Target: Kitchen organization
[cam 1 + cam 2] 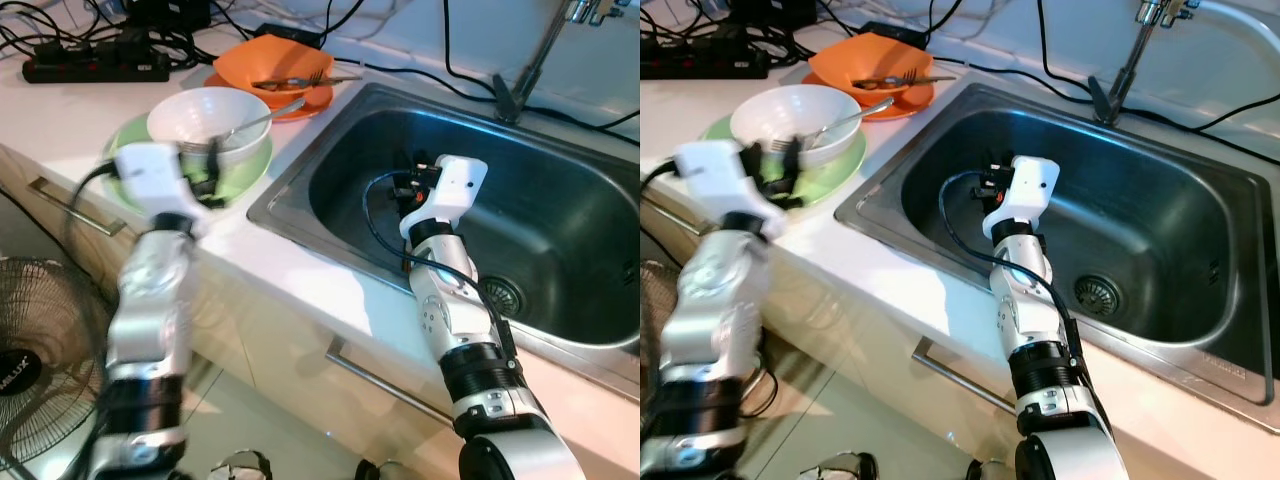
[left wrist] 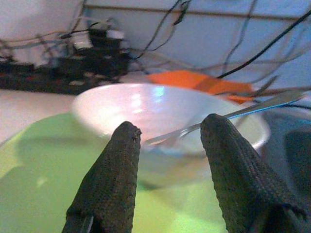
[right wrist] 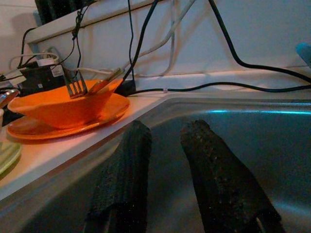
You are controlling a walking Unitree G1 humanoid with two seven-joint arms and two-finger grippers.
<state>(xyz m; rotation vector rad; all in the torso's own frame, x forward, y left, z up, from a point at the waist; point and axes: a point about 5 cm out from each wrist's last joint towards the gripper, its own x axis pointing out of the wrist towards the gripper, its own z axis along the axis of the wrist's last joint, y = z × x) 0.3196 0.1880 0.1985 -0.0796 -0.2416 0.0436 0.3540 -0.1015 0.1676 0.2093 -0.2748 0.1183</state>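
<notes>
At the frame's upper left, the left gripper hovered spread before the white bowl on the green plate, likely to grasp its rim. The right gripper, fingers slightly apart, waited above the sink.

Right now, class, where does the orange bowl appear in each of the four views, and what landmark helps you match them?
Left eye view: orange bowl at top centre, on the counter behind the white bowl.
Right eye view: top left, left of the sink.
Left wrist view: an orange strip behind the white bowl's rim.
Right wrist view: at left, on an orange plate, holding a fork.
Shared landmark: the fork in the bowl.
</notes>
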